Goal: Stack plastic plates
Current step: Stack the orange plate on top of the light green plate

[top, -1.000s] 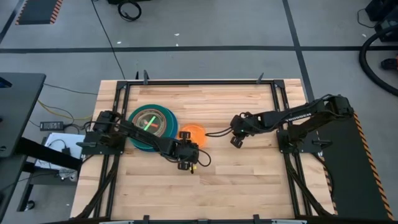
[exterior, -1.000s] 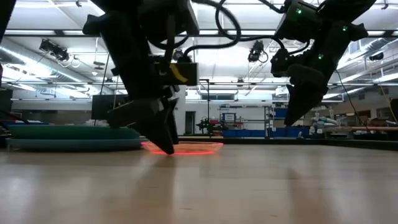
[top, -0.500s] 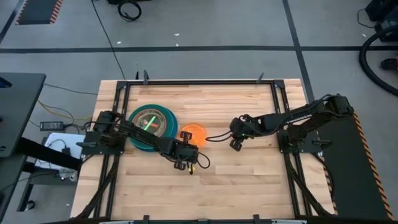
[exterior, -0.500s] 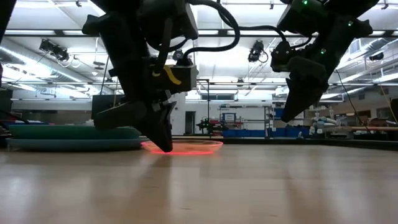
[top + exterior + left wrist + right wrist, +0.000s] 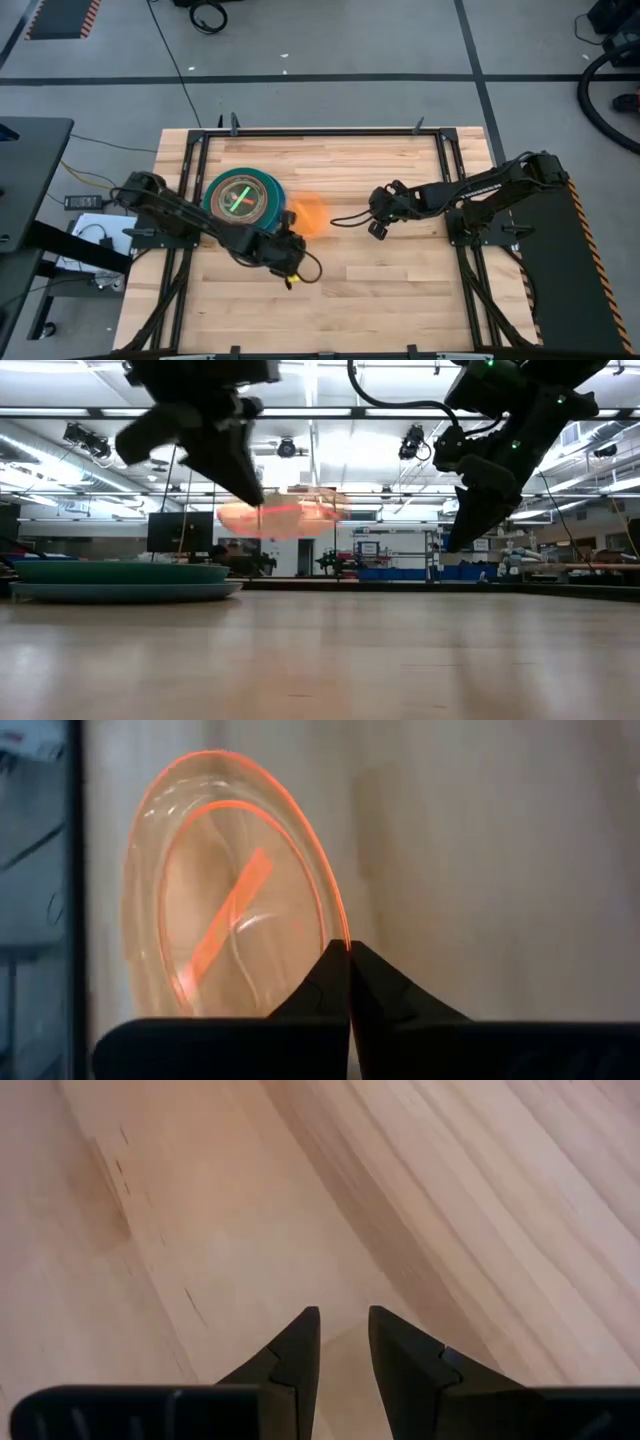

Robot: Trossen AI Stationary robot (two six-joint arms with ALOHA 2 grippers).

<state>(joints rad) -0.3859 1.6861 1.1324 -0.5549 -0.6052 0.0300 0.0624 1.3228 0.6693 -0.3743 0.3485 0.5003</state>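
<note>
A translucent orange plate (image 5: 285, 512) hangs in the air above the table, with my left gripper (image 5: 248, 485) shut on it. In the high view the same orange plate (image 5: 310, 215) shows blurred, just right of a stack of plates (image 5: 243, 197). That stack lies flat on the table's left half, with blue and teal plates below and small translucent ones on top. My left gripper (image 5: 287, 248) stands just near-left of the orange plate. My right gripper (image 5: 378, 226) hovers right of centre above bare wood, slightly open, with nothing between its fingers. My left gripper pinches the orange plate's rim (image 5: 343, 932) between its two fingers, which meet on the edge. The fingers slant down from the near-left side. The plate is lifted clear of the table, roughly level with a slight tilt, and reaches away from the fingertips.
A dark metal frame (image 5: 320, 131) runs round the wooden tabletop (image 5: 400, 290). Bare wood lies across the near half and the right half. Cables trail from both grippers over the table's middle.
My left gripper has taken hold of the orange plate's rim and risen, lifting the plate off the table to well above the stack's height. The gripper has also drawn slightly toward the table's left and near edges. The stack has stayed in place.
</note>
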